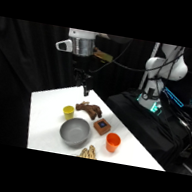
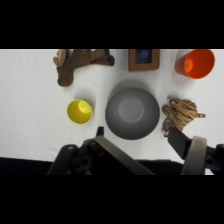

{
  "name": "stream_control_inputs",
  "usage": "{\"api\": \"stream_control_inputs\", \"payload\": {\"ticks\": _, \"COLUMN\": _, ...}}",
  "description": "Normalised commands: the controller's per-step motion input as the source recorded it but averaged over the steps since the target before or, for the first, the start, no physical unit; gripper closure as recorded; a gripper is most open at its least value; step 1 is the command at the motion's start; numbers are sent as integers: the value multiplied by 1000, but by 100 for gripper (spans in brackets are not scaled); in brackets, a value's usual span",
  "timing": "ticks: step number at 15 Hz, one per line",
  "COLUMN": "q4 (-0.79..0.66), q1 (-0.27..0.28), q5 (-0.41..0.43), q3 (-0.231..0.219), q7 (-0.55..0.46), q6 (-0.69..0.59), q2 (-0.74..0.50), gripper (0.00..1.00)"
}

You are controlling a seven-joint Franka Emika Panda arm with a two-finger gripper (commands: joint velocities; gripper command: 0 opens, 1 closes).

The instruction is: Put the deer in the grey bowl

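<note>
Since the deer (image 2: 80, 62) lies sprawled flat on the white table (image 2: 30, 100), free of the gripper and outside the grey bowl (image 2: 132, 113), the pick has not yet begun. In the wrist view the toy sits at the top, diagonally beyond the bowl, near it but apart; the bowl stands empty and upright, mouth open to receive it. Around them lie a small yellow cup (image 2: 79, 111) just beside the bowl, a brown square block with a blue centre (image 2: 144, 59), an orange cup (image 2: 195, 63) and a tan striped figure (image 2: 179, 114) close to the bowl's other side. The crowding means a descent on the deer should favour its body, away from the block.

The arm reaches from its base and holds the gripper (image 1: 85, 88) above the area around the bowl, pointing down, well above the toy. Its fingers (image 2: 180, 141) appear spread apart with nothing between them, though the linkage hides part of one.
</note>
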Motion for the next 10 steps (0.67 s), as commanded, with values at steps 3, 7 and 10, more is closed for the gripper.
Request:
{"api": "stream_control_inputs", "payload": {"ticks": 3, "q4": 17, "q1": -26, "q5": -36, "q3": 8, "q7": 34, "q6": 46, "q2": 4, "gripper": 0}}
{"api": "stream_control_inputs", "payload": {"ticks": 7, "q4": -10, "q1": -65, "q5": -90, "q3": -48, "q7": 140, "q6": 101, "q2": -31, "gripper": 0}}
{"api": "stream_control_inputs", "payload": {"ticks": 10, "q4": -131, "q1": -119, "q5": -52, "q3": -84, "q7": 110, "q6": 159, "q2": -124, "gripper": 0}}
